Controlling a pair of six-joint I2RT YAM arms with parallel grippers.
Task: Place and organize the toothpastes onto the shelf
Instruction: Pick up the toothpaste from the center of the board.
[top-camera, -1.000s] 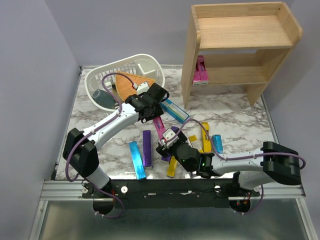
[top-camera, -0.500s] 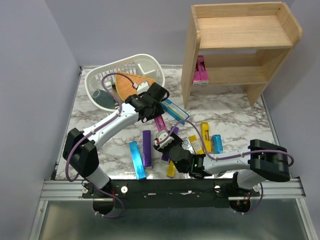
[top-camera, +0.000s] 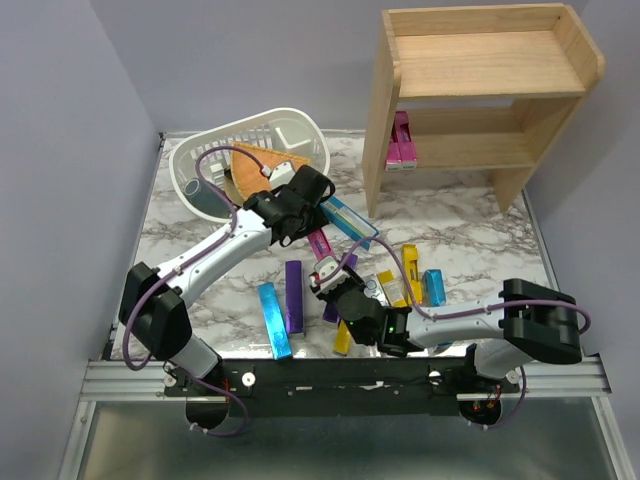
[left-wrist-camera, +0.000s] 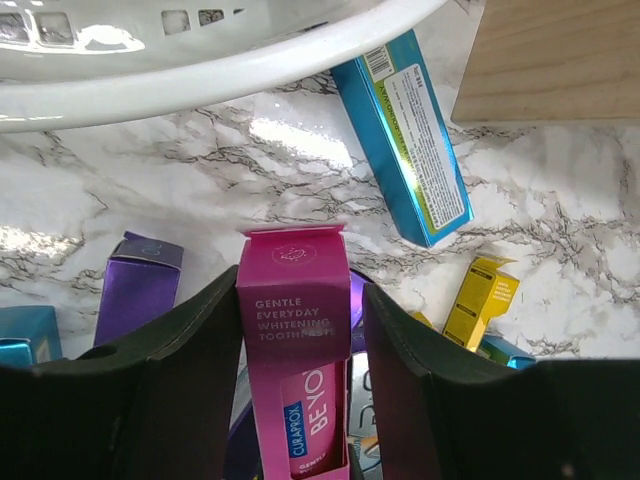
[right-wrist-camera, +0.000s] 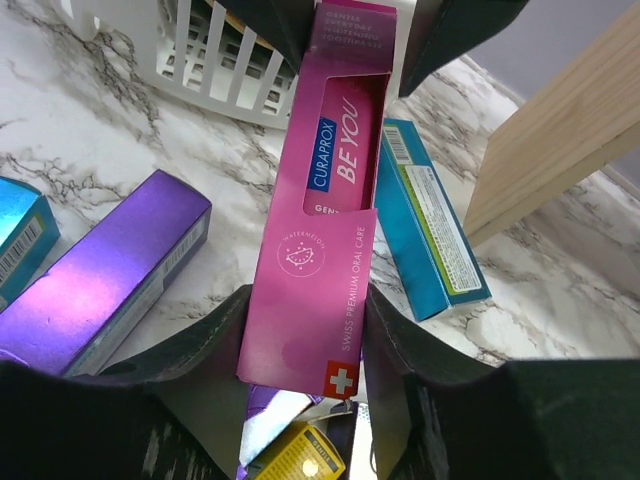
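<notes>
Mid-handover, by the looks of it. The pink toothpaste carton (right-wrist-camera: 325, 160) sits well above the desk (top-camera: 470, 240), between the two arms. The right hand (right-wrist-camera: 307, 300) is clamped snugly on one end, and the other end sits between the left hand (left-wrist-camera: 302, 290) fingers. There's a sliver of gap on one side there, so it's not actually gripping. Next move probably needs the left to open fully. Then the right can carry the carton to the shelf (top-camera: 480, 65), lower tier, beside the pink ones (top-camera: 400, 148). The other cartons (top-camera: 293, 295) lie scattered on the desk.
</notes>
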